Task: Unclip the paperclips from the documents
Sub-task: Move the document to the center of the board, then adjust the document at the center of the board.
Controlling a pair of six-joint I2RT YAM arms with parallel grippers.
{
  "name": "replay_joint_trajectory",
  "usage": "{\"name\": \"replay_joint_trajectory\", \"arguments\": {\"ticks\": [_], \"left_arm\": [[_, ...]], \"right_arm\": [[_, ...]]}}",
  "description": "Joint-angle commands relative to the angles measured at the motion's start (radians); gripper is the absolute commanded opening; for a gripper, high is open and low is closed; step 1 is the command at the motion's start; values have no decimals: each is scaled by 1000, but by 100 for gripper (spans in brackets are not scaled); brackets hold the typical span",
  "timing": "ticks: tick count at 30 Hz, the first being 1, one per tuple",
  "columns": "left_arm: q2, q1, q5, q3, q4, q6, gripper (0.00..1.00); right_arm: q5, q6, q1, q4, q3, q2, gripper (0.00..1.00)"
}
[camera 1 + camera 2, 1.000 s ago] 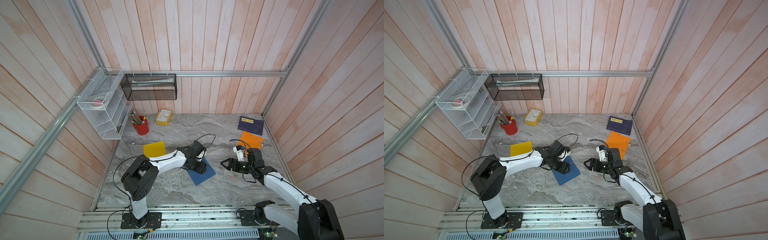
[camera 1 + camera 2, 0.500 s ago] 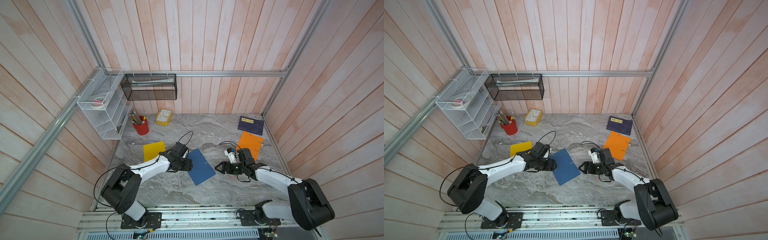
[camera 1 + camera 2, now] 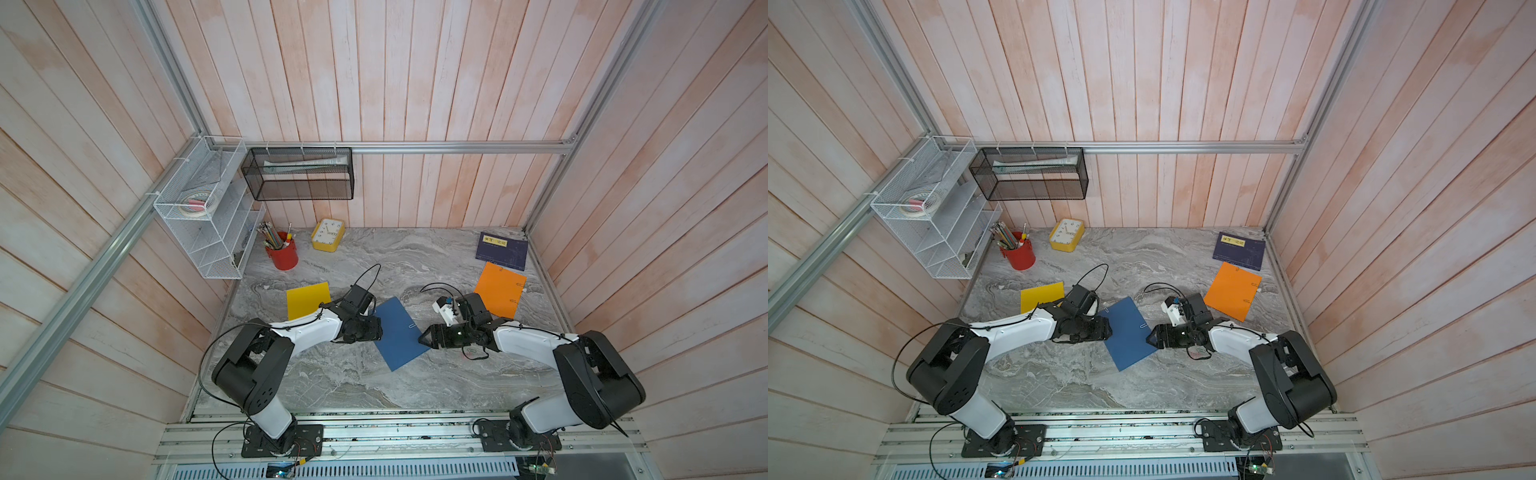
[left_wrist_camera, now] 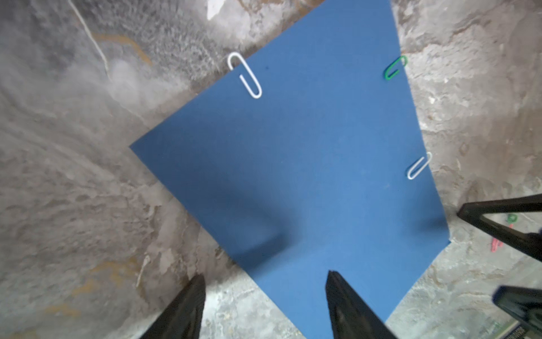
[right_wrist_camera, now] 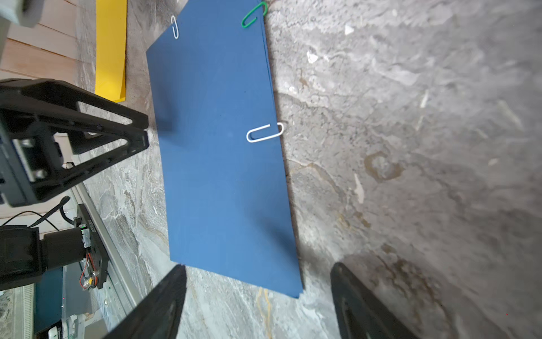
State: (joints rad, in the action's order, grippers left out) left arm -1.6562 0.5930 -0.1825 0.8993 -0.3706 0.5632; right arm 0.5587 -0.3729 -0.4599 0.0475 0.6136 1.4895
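Note:
The blue document lies flat mid-table between both arms. It carries a white paperclip, a green paperclip and a second white paperclip on its edges. My left gripper is open at the sheet's left edge, one finger over the blue, holding nothing. My right gripper is open at the sheet's right corner, also holding nothing. The yellow document lies far left. The orange document, far right, shows small clip marks on its edges.
A navy booklet lies at the back right. A red pencil cup and a yellow clock stand at the back left under wire shelves. Loose green and reddish clips lie on the table beneath my right gripper.
My left gripper has drawn back leftward off the blue document to its left edge. The right gripper has moved left, up to the sheet's right corner. Both stayed open.

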Motion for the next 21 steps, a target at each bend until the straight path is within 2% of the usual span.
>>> {"name": "replay_joint_trajectory", "arguments": {"ticks": [1,14,21], "left_arm": [[-30,-7,5,18,6,7,69],[-146,-13,-24,143,24,-65,69],[-176,-13,-44,185,18,-98,68]], "right_arm": [[-6,7,-12,-2,21,24,79],[32,-50,-69,-47,-8,47,79],[32,-93,-88,-48,-55,8,78]]}}
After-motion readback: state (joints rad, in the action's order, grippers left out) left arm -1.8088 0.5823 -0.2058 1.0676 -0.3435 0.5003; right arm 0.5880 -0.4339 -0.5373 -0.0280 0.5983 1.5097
